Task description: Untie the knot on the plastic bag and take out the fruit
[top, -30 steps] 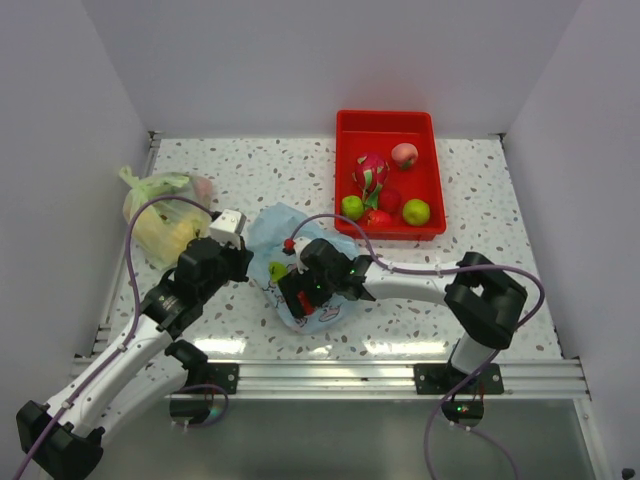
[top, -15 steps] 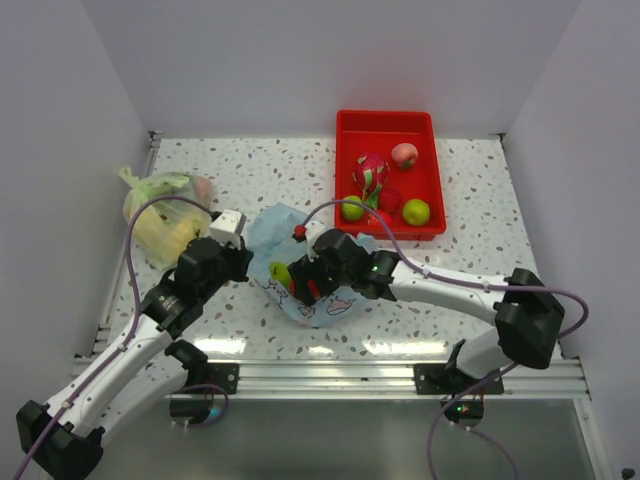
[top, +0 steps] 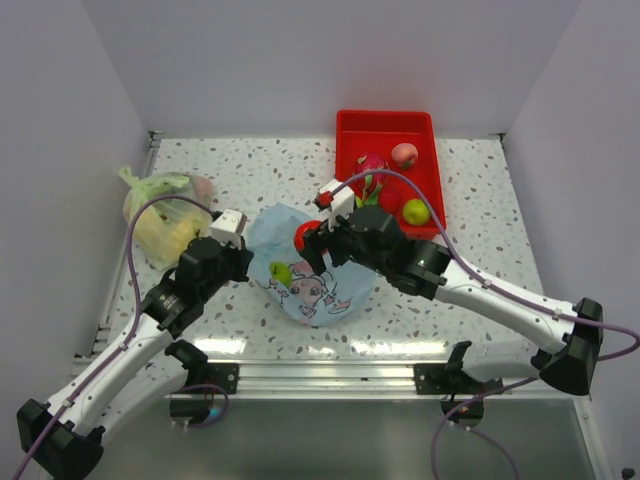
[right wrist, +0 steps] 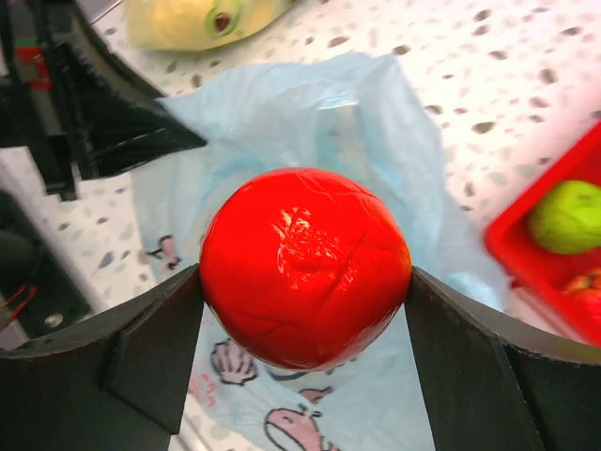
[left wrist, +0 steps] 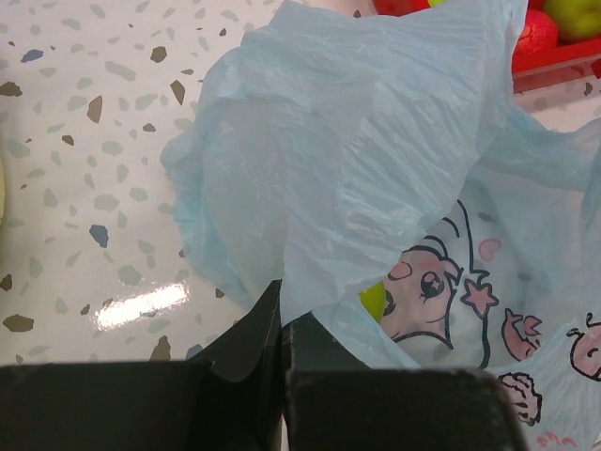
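The light blue plastic bag (top: 312, 285) (left wrist: 357, 141) (right wrist: 319, 122) lies crumpled at the table's middle, cartoon print facing up. My left gripper (top: 246, 264) (left wrist: 282, 303) is shut on the bag's left edge. Above the bag, my right gripper (top: 308, 240) (right wrist: 305, 272) is shut on a round red fruit (top: 306, 234) (right wrist: 305, 263), a finger on each side. A green fruit (top: 281, 272) (left wrist: 374, 301) shows through the bag. The knot is not in view.
A red tray (top: 432, 130) at the back right holds a pink dragon fruit (top: 370, 170), a peach (top: 404, 155) and a green fruit (top: 416, 211) (right wrist: 566, 216). A yellow-green bag (top: 165, 212) with yellow fruit sits at the left wall.
My right gripper has come up out of the blue bag with the red fruit and moved back toward the red tray. The left gripper has kept its hold on the bag's edge.
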Robot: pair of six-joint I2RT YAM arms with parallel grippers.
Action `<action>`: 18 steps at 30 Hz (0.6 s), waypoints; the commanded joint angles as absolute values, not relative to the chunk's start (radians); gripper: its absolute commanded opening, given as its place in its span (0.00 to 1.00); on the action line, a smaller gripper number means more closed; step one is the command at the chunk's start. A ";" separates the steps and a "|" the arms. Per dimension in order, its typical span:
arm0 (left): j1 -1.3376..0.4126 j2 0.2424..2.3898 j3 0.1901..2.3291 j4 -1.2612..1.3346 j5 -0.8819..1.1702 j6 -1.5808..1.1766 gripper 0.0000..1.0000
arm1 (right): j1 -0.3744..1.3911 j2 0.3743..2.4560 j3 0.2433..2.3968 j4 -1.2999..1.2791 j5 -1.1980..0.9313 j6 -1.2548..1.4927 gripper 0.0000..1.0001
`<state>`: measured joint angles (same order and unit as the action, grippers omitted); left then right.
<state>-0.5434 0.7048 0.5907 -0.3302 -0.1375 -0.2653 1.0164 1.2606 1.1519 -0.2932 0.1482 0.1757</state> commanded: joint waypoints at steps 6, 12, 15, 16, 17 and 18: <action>-0.535 0.701 0.589 -0.284 -0.137 -0.247 0.00 | 0.740 1.186 1.181 -0.249 0.327 0.115 0.69; -0.535 0.695 0.588 -0.285 -0.140 -0.247 0.00 | 0.467 1.276 1.167 -0.161 0.361 0.146 0.76; -0.535 0.692 0.589 -0.285 -0.143 -0.247 0.00 | 0.348 1.370 1.180 -0.126 0.315 0.189 0.77; -0.535 0.690 0.588 -0.287 -0.143 -0.247 0.00 | 0.303 1.403 1.198 -0.121 0.308 0.213 0.77; -0.535 0.690 0.588 -0.285 -0.141 -0.247 0.00 | 0.285 1.460 1.207 -0.112 0.287 0.221 0.77; -0.535 0.690 0.588 -0.285 -0.141 -0.247 0.00 | 0.267 1.494 1.218 -0.097 0.272 0.232 0.78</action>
<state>-0.5434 0.7013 0.5907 -0.3302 -0.1375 -0.2657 0.3153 1.4063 1.1728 -0.1699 0.3130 0.1757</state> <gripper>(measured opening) 0.019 0.832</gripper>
